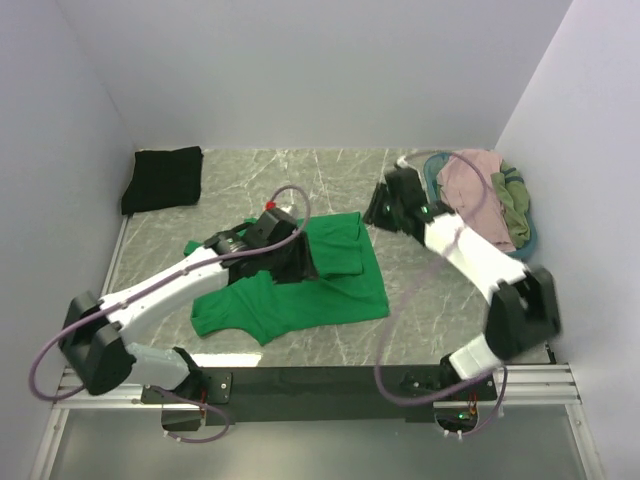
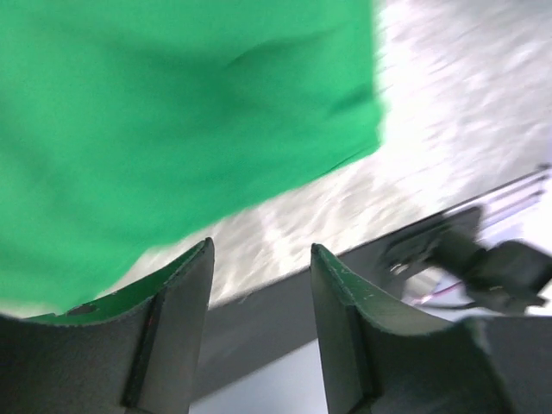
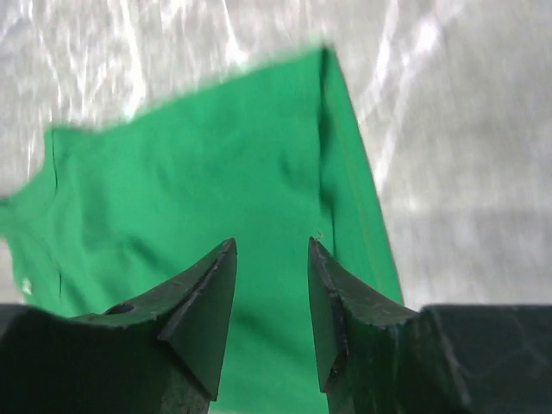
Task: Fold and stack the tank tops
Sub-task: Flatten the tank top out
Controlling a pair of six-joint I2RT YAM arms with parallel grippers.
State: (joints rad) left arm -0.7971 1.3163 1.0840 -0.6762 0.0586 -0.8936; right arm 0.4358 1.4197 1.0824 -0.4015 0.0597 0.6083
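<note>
Left and right jaws gape empty above green tank top lying crosswise, straps leftward.

The grey marbled counter carries three things. A green tank top lies spread near the middle, one part doubled over itself. A black tank top sits folded in the far left corner, and a teal oval basket stands at the far right edge, well apart from both.

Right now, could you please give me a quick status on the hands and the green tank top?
Left hand open, empty. Right hand open, empty. Green tank top lies loose, gripped by neither. Left arm overhangs it.
</note>
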